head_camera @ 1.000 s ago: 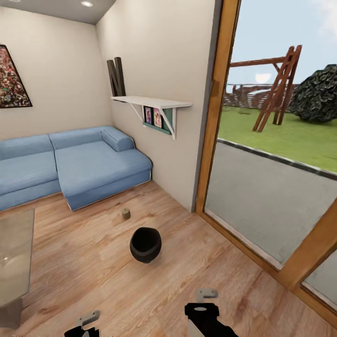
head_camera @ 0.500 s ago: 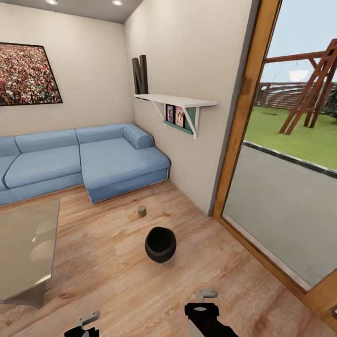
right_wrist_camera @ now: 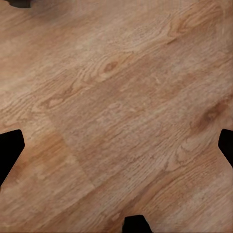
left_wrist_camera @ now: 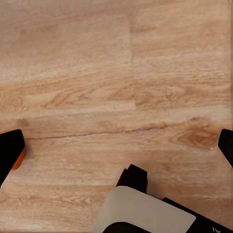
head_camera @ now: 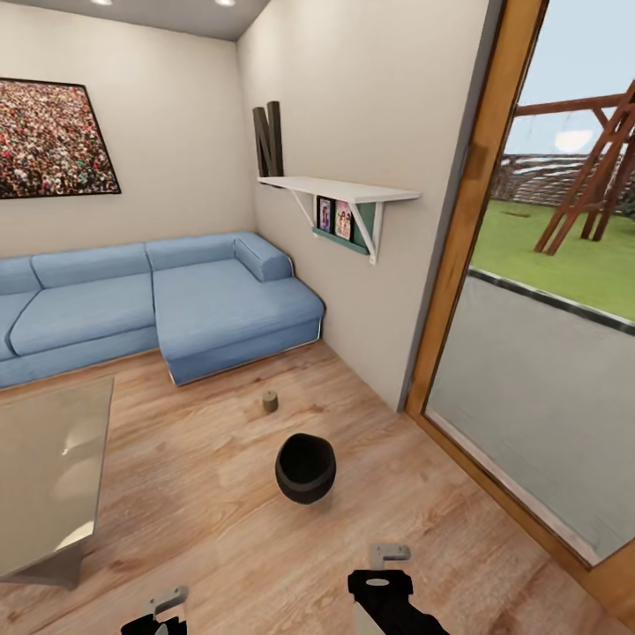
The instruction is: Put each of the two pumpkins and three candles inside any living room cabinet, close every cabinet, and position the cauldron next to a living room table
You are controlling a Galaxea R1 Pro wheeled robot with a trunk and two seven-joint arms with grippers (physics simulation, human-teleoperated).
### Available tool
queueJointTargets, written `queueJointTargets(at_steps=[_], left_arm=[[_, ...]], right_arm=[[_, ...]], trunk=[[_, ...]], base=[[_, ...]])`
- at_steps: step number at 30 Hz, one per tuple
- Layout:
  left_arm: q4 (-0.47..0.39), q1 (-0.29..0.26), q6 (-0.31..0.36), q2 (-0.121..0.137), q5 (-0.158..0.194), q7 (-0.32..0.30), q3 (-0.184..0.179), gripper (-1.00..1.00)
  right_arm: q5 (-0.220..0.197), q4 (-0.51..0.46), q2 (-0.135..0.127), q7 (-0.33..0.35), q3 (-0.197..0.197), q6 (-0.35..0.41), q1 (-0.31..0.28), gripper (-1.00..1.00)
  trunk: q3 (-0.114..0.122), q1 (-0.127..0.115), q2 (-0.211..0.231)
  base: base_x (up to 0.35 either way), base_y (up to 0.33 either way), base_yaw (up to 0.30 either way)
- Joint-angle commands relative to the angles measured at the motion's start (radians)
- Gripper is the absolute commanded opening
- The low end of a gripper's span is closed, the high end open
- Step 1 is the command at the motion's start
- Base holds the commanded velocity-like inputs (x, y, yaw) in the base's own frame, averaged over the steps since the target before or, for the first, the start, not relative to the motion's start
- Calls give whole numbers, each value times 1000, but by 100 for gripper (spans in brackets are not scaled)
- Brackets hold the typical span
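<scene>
A: What stands in the room?
B: A blue corner sofa (head_camera: pixel 159 304) against the far wall, with a framed crowd picture (head_camera: pixel 48 138) above it.
A: And the side wall?
B: A white shelf (head_camera: pixel 339 190) (small pictures tucked beneath), then a wood-framed glass door (head_camera: pixel 467 229) onto a lawn. Wooden plank floor (head_camera: pixel 220 547) throughout.

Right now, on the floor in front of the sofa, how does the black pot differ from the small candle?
The cauldron is black, while the candle is dull olive-brown. The cauldron is round and bulging with an open mouth; the candle is a short stubby cylinder. The cauldron is much larger, and lies nearer the robot than the candle, which is closer to the sofa. Both stand on the wooden floor, apart from each other.
</scene>
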Motion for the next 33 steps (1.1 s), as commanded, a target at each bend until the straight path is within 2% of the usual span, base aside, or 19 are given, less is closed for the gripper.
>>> queueJointTargets(at_steps=[1,4,10,16,18,19,21,22,23,25,27,31,33], left_arm=[[0,0,0,0,0,0,0,100],[0,0,-3,0,0,0,0,100],[27,0,-60,0,0,0,-3,100],[30,0,-58,-2,1,0,-1,100],[23,-1,-40,-12,1,1,-4,100],[13,-2,-10,-20,1,1,-7,100],[-42,-2,93,-36,1,2,-10,100],[-126,-3,188,-45,1,2,-11,100],[-159,-3,218,-47,1,3,-12,100],[-288,-3,327,-49,2,3,-12,100],[-387,-3,416,-51,3,3,-11,100],[-468,-3,484,-56,3,7,-13,100],[-481,-3,494,-56,3,7,-12,100]], right_arm=[[0,0,0,0,0,1,0,100],[0,0,0,-1,1,2,0,100],[0,-1,0,-1,1,2,0,100],[1,-1,0,-1,1,2,0,100],[2,-2,0,-1,2,2,0,100],[2,-4,0,-2,2,3,0,100],[3,-29,0,-4,2,8,0,100],[0,-64,0,-4,1,23,0,100],[-1,-77,0,-5,1,33,0,100],[-5,-128,0,-6,-3,97,-5,100],[-10,-206,0,-6,-23,158,-10,100],[-5,-311,0,-17,-115,210,-13,100],[-2,-330,0,-27,-133,229,-14,100]], trunk=[[0,0,0],[0,0,0],[0,0,0],[0,0,0],[0,0,0],[0,0,0],[0,0,0],[0,0,0],[0,0,0],[0,0,0],[0,0,0],[0,0,0],[0,0,0]], base=[[253,54,7],[286,43,103],[306,-51,246],[130,-56,79],[24,-11,14],[14,-6,8],[7,-3,4],[3,-1,2],[2,-1,1],[1,0,0],[0,0,0],[0,0,0],[0,0,0]])
